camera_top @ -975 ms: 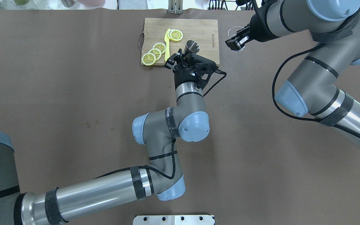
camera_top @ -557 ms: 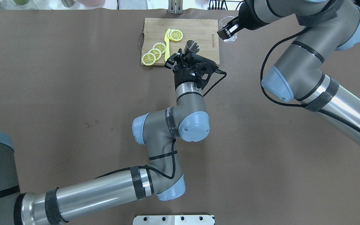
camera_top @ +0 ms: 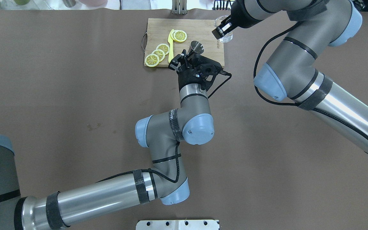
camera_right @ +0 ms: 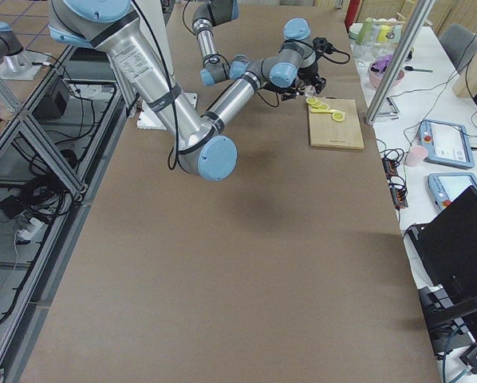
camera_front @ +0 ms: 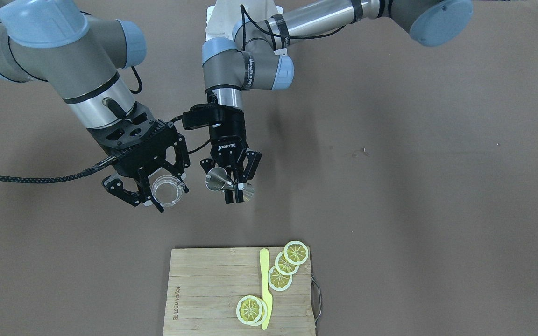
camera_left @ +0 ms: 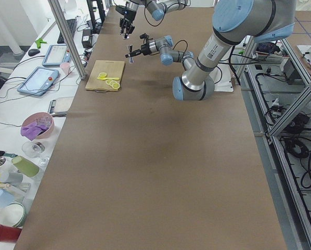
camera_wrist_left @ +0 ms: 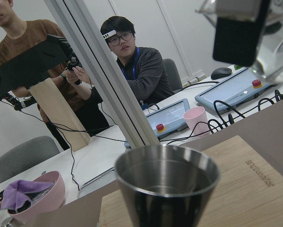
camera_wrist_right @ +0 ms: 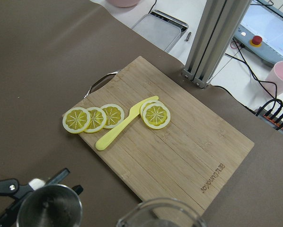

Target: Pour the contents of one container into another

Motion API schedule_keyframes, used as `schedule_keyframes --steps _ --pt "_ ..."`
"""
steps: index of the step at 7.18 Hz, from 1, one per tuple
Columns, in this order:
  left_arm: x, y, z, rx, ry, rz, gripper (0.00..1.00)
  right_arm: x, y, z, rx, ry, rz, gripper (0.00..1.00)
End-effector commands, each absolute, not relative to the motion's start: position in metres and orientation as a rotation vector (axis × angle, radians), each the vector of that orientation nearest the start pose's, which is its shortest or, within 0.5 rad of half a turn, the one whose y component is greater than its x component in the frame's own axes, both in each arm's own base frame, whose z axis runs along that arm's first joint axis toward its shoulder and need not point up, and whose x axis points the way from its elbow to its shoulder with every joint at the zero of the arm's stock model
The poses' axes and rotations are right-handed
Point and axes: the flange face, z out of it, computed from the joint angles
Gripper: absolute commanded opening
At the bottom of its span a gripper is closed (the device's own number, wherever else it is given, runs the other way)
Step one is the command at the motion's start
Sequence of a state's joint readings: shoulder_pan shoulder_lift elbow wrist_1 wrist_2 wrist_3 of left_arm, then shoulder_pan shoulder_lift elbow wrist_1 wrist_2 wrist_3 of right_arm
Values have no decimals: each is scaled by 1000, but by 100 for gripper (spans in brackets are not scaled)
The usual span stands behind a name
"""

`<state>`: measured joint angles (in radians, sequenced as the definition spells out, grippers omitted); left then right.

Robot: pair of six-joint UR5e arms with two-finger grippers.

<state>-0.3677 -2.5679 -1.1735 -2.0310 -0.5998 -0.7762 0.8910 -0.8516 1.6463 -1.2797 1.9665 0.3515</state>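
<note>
Holding the jigger (camera_front: 216,179) by its waist in my left gripper (camera_front: 233,192) and the glass (camera_front: 169,189) clamped in my right gripper (camera_front: 162,193), both aloft just apart, I want the glass's rim over the jigger's mouth before tipping slowly.

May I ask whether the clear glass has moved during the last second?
Yes. In the overhead view the glass, held by the right tool, has moved leftward from beside the cutting board to over its right edge, nearer the jigger.
</note>
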Motion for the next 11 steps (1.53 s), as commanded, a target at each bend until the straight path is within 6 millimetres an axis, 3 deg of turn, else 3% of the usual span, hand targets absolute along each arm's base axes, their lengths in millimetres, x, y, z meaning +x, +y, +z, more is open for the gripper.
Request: schedule_keyframes --steps 1,6,11 --pt "649 -481 113 1251 325 -148 0 -357 -575 148 763 -854 -523 0" --pt "649 -481 113 1250 324 -148 0 -368 -553 155 722 -807 -632 0" --pt "650 -480 113 1251 326 -147 0 -370 -553 149 667 -765 -680 0"
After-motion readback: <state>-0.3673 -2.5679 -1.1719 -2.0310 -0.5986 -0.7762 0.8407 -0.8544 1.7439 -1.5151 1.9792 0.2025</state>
